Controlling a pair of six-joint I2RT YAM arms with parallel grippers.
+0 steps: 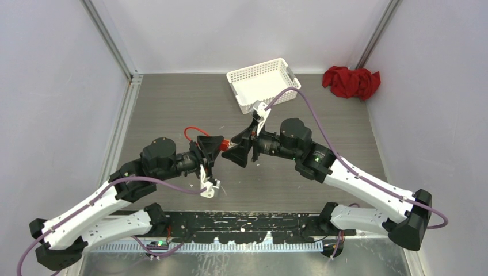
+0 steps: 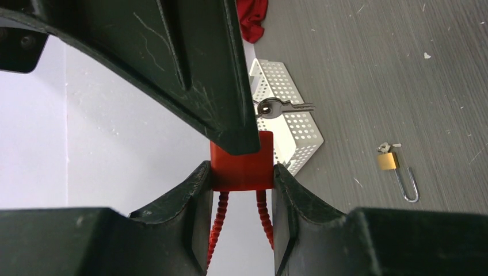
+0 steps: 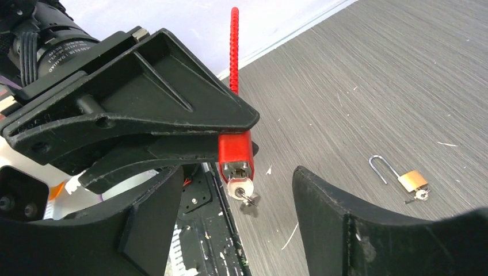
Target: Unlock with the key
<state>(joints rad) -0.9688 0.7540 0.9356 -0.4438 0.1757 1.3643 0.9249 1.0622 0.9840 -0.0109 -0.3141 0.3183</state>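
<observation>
My left gripper (image 2: 240,178) is shut on a red padlock body (image 2: 244,169) and holds it above the table; its red cable shackle (image 2: 217,224) loops back between the fingers. In the right wrist view the lock (image 3: 235,150) has a white-headed key (image 3: 240,188) in its end, with a ring and a spare key hanging from it. My right gripper (image 3: 247,213) is open, its jaws on either side of the key and apart from it. In the top view the two grippers meet at mid-table around the lock (image 1: 226,144).
A small brass padlock (image 3: 412,180) with its shackle open and a key in it lies on the table; it also shows in the left wrist view (image 2: 388,161). A white basket (image 1: 263,83) stands at the back. A red cloth (image 1: 351,81) lies at the back right.
</observation>
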